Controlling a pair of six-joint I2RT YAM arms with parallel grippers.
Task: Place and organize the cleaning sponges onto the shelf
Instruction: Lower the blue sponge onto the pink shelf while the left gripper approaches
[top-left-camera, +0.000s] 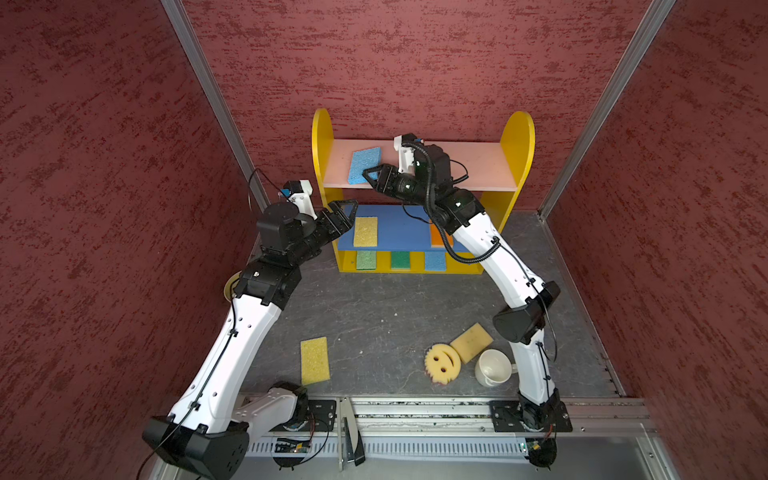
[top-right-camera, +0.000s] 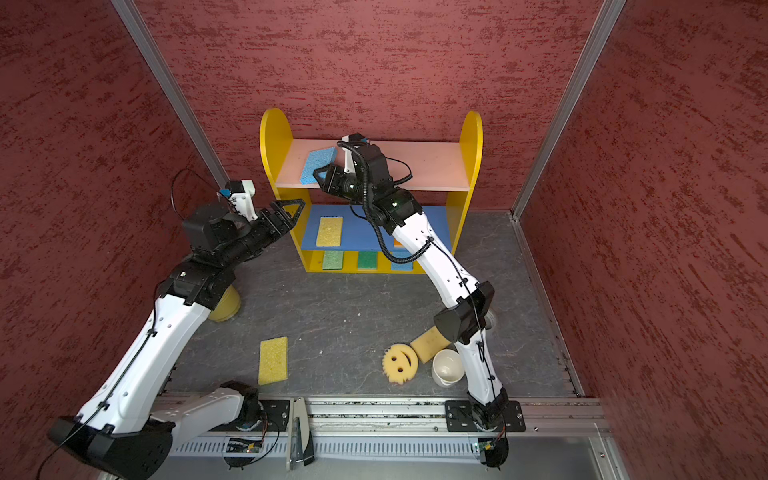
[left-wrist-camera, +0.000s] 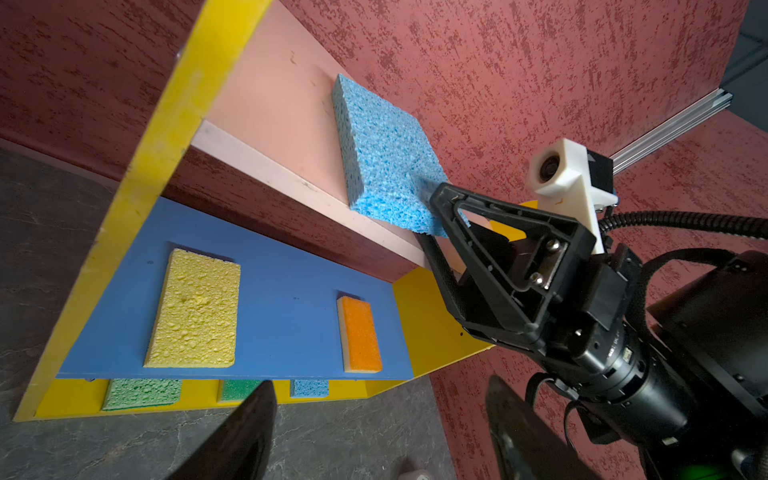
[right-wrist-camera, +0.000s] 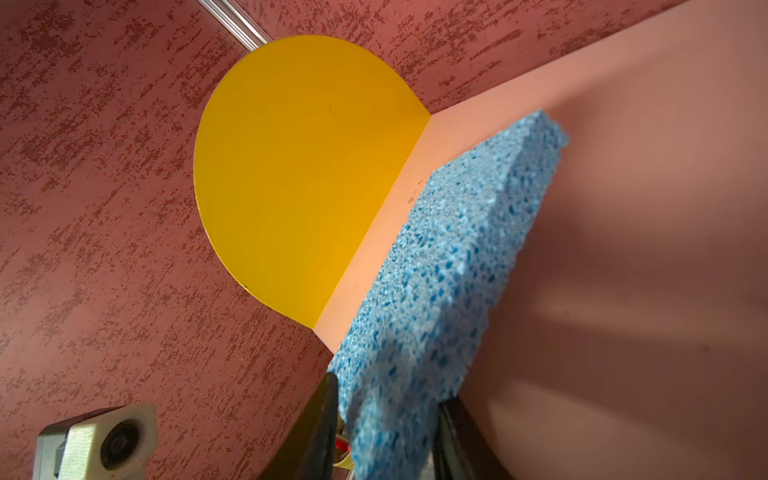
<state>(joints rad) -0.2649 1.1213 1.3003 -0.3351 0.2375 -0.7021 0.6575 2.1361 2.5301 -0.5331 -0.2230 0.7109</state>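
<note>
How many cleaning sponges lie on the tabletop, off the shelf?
3: a yellow rectangular sponge front left, a round smiley sponge front right, and a tan sponge just behind it by the white mug. The arms may hide more.

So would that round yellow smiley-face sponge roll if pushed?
Probably not: the round yellow smiley-face sponge lies flat, face up. Its porous foam looks light and squashy, so it would likely slide, perhaps nudging the white mug beside it.

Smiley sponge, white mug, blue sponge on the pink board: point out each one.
Smiley sponge (top-left-camera: 443, 362): in a top view, middle of its yellow face.
White mug (top-left-camera: 493, 366): in a top view, inside wall seen through its opening.
Blue sponge (left-wrist-camera: 386, 153): left wrist view, middle of its top face.
</note>
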